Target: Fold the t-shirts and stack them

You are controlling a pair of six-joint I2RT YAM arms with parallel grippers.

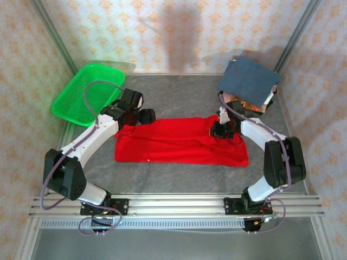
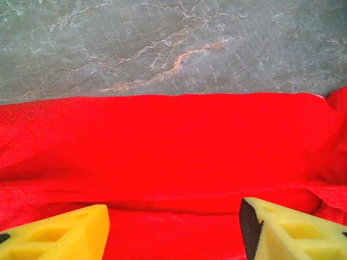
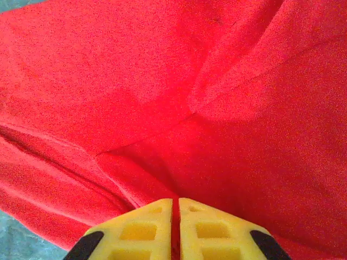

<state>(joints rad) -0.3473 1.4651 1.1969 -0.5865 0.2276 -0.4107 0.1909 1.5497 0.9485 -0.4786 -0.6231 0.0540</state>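
While the right gripper (image 3: 175,206) hovers nearly shut over the one red t-shirt (image 1: 173,142), the left gripper (image 2: 174,210) gapes above it — one blue t-shirt (image 1: 249,80) apart.

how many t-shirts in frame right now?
3 at least: red t-shirt spread out at centre; slate-blue t-shirt folded at far right; patterned t-shirt peeking out beneath it. More may be hidden under the blue one.

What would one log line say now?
left tool open over red shirt | right tool nearly shut over red shirt | blue shirt folded, far right
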